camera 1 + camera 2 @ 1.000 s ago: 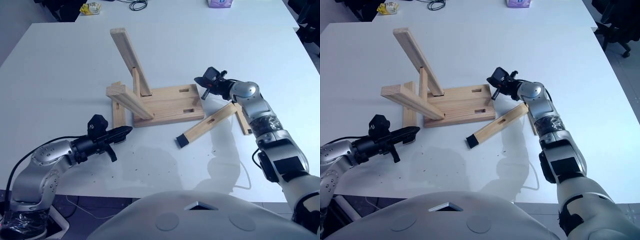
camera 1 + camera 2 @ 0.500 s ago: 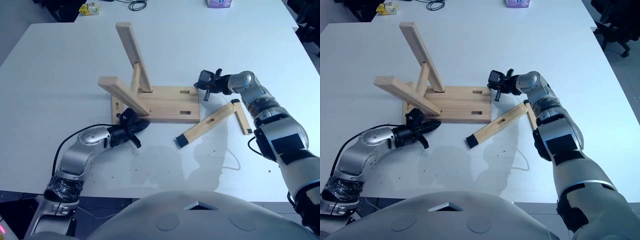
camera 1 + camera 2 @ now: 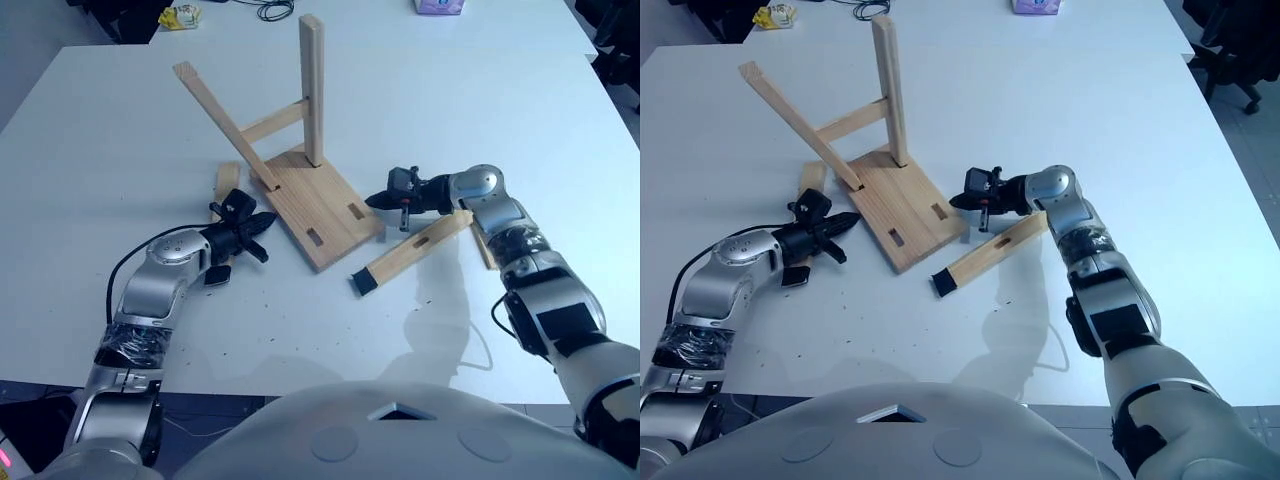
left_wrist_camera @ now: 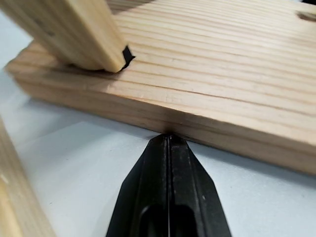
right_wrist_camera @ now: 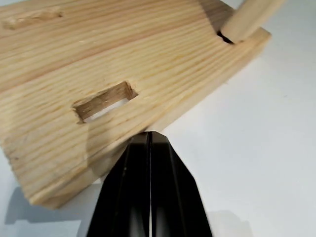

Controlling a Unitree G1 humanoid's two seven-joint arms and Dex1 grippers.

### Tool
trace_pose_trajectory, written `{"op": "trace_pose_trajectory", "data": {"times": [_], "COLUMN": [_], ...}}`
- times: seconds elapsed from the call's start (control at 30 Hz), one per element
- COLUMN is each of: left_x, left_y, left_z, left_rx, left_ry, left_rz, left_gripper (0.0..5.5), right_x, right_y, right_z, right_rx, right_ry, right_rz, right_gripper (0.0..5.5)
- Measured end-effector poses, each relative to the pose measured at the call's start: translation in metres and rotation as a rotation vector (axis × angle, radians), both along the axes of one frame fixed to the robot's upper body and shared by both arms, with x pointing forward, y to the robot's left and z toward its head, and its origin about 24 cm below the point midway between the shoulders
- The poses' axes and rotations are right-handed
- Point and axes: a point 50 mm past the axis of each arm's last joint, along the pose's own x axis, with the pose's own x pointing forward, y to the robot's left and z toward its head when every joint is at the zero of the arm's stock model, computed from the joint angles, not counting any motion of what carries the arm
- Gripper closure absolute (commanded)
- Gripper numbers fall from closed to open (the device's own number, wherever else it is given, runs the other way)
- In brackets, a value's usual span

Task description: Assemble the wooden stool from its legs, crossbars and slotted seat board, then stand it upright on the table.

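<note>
Both shut, the left gripper (image 3: 264, 222) and right gripper (image 3: 372, 200) are swivelling the seat board (image 3: 318, 200) round, two slots (image 3: 355, 210) still awaiting legs (image 3: 412, 253).

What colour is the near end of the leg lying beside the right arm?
Black, on the leg; best in left eye view.

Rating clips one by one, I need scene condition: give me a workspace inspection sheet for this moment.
Surface: white table, dark specks near its front.
Job's things: seat board on the table, upright leg and leaning leg slotted in, joined by a crossbar; two slots empty; loose leg, short piece, thin bar unfitted.
Clutter: yellow item and purple box on the far table.
Grippers: left gripper and right gripper shut, tips at opposite edges of the seat board.
Cables: black cable on the far table; light cable near front edge.
Surroundings: dark chair beyond the far right corner.
</note>
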Motion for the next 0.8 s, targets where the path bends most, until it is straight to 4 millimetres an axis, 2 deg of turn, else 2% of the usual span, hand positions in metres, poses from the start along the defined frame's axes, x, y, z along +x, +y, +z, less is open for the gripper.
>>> {"op": "trace_pose_trajectory", "data": {"times": [0.2,0.37,0.63,0.8], "left_x": [-0.011,-0.015,-0.015,-0.007], "left_y": [-0.005,-0.006,-0.004,-0.003], "left_z": [-0.002,-0.003,-0.003,-0.005], "left_rx": [-0.016,-0.022,-0.027,-0.027], "left_ry": [-0.010,-0.011,-0.017,-0.031], "left_rz": [0.020,0.027,0.048,0.059], "left_gripper": [5.50,5.50,5.50,5.50], "right_x": [-0.028,-0.044,-0.063,-0.073], "right_y": [-0.003,0.000,0.009,0.021], "right_z": [0.004,0.002,0.000,0.002], "right_rx": [0.028,0.034,0.078,0.143], "right_ry": [0.099,0.137,0.228,0.286], "right_rz": [0.001,-0.061,-0.098,-0.091], "right_gripper": [5.48,5.48,5.48,5.48]}}
